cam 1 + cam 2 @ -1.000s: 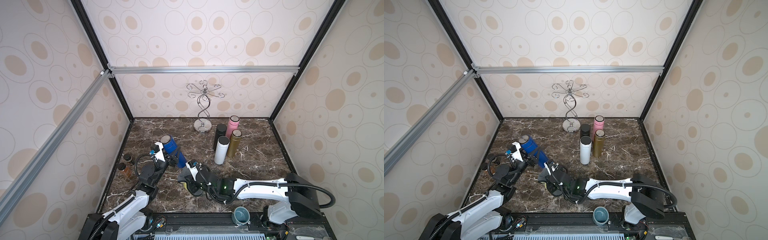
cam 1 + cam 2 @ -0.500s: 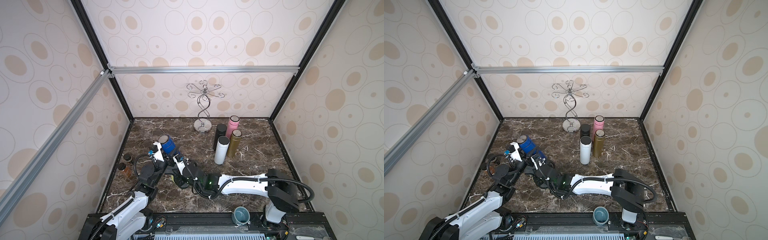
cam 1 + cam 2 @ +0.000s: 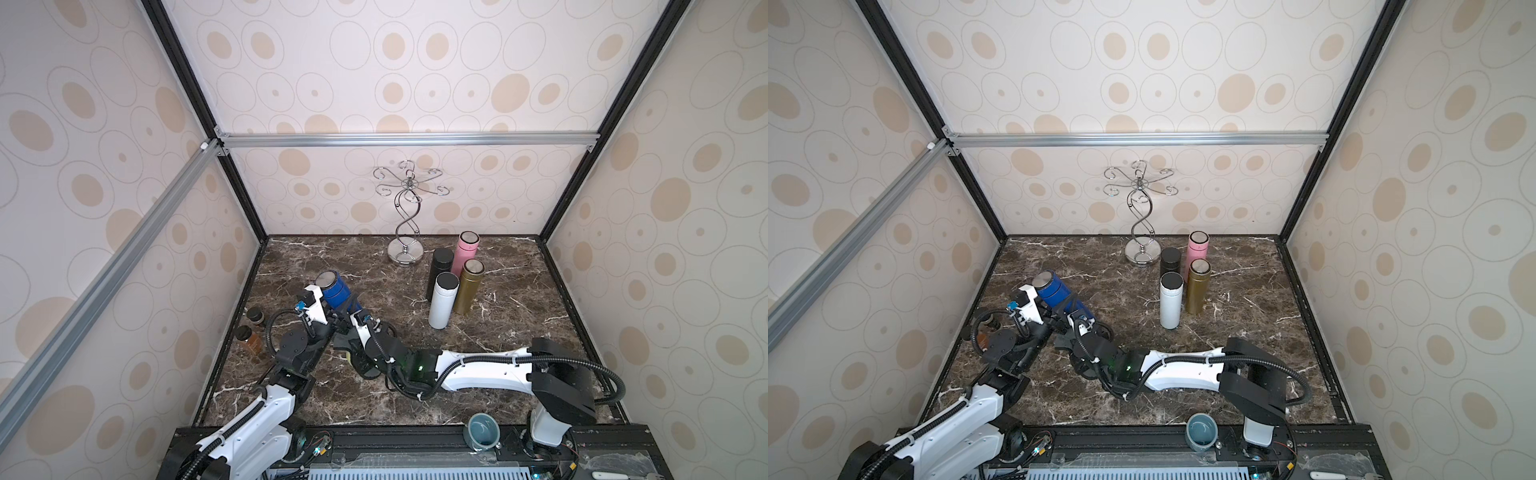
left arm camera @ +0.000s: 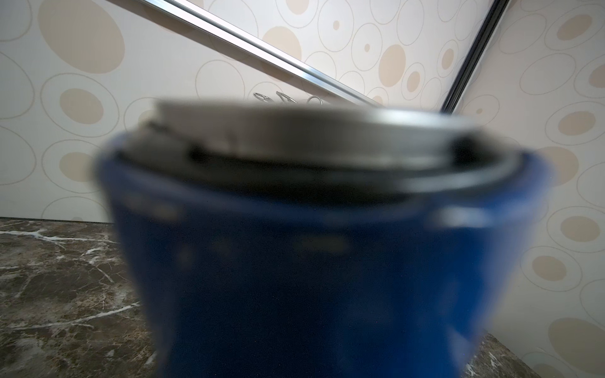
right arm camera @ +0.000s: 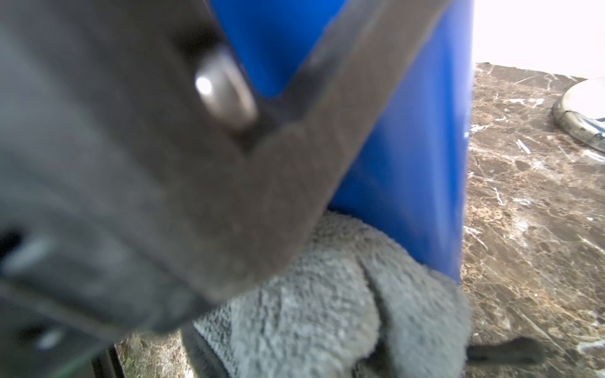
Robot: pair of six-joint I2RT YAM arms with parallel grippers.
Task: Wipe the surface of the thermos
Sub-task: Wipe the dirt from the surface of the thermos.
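A blue thermos [image 3: 337, 291] [image 3: 1054, 291] with a silver lid hangs tilted over the left of the marble floor, lid toward the back left. My left gripper [image 3: 341, 312] is shut on its body. In the left wrist view the thermos [image 4: 294, 261] fills the frame and hides the jaws. My right gripper [image 3: 356, 330] is shut on a grey cloth [image 5: 327, 311]. The cloth is pressed against the lower end of the thermos [image 5: 409, 163]. A dark left finger [image 5: 327, 131] crosses the blue body in the right wrist view.
White [image 3: 442, 301], gold [image 3: 468, 286], black [image 3: 439, 270] and pink [image 3: 465, 253] thermoses stand together at the back right. A chrome hook stand [image 3: 405, 232] stands by the back wall. Two small jars [image 3: 251, 328] sit against the left wall. A teal mug [image 3: 482, 430] rests on the front rail.
My right arm has swung left and back, carrying the cloth up against the thermos. The left gripper has kept the thermos almost still.
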